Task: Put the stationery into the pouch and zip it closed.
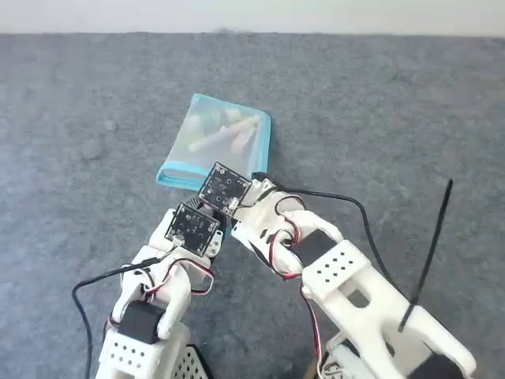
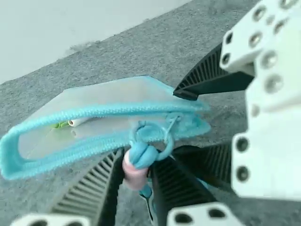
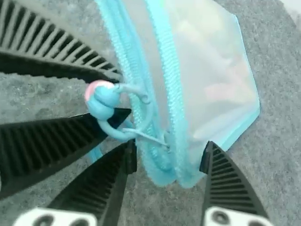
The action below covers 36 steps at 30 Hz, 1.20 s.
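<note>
Left wrist view shows the left end effector (image 2: 137,175) pinching the blue-and-pink zipper pull (image 2: 139,157) of the translucent pouch (image 2: 117,94). The right end effector (image 3: 167,162) is open around the pouch's end. The pouch lies on the grey table (image 1: 379,103), partly unzipped, with stationery (image 1: 223,134) inside.

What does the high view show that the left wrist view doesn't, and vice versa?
High view adds the length of the left arm and right arm, and their cables. Left wrist view adds the zip pull pinched in the left jaws and the zip gaping open. Shared: the pouch, stationery inside, grey carpet.
</note>
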{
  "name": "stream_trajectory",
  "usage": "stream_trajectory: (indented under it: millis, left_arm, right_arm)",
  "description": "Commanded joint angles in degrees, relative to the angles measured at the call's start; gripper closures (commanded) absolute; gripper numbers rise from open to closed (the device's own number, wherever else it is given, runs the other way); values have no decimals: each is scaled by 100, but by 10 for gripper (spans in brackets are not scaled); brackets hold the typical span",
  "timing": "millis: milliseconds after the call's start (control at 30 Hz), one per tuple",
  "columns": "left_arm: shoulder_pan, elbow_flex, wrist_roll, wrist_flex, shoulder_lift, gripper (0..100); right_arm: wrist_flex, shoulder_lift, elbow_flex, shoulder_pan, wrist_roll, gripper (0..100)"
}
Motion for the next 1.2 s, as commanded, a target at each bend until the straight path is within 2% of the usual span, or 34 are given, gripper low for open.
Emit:
stream_trajectory:
  millis: [0,133,300,667,867,1167]
  left_arm:
    - [-18,-251,-70,0,26,988]
    - [-9,-242,-70,0,26,988]
    - [-9,-242,-70,0,26,988]
    - [-53,-242,-53,0,26,988]
    - [-589,-242,-53,-88,26,988]
    - [-1160,-233,-44,-167,26,988]
  right_arm:
    - [-365,207,-352,418,-53,789]
    - [-629,295,-369,655,-484,889]
    - [-593,321,-369,637,-475,996]
    - [-48,338,-352,840,-475,992]
    - [-75,356,-308,1578,-475,992]
    - [-75,356,-229,1956,-484,992]
